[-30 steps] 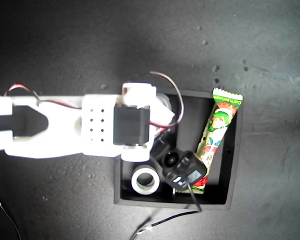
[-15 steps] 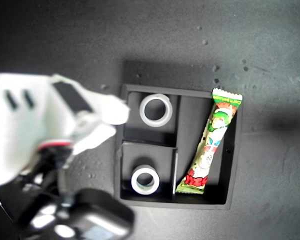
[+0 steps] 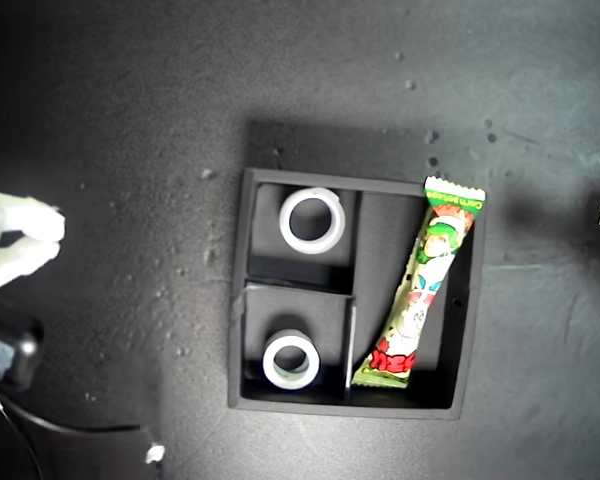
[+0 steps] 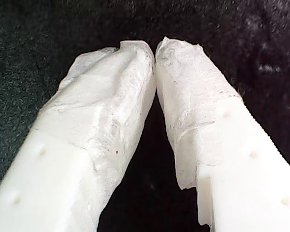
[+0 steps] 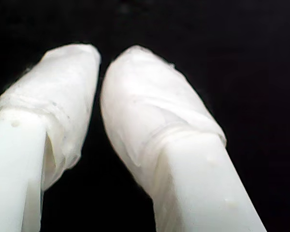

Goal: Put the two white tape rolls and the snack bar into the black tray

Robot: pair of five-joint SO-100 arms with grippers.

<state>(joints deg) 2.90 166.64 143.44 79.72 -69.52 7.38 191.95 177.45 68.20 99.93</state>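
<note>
Dark grey speckled tabletop [image 3: 130, 120], pale crumbs scattered across it, square black tray [image 3: 238, 300] resting directly on it near the middle of the exterior view, thin dark cord [image 3: 70, 428] trailing across the surface at that view's lower left

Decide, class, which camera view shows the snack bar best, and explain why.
The exterior view. It shows the whole snack bar lying in the long compartment of the black tray, one crimped end over the tray's rim. Both wrist views show only closed white gripper fingers against dark ground, no bar.
</note>
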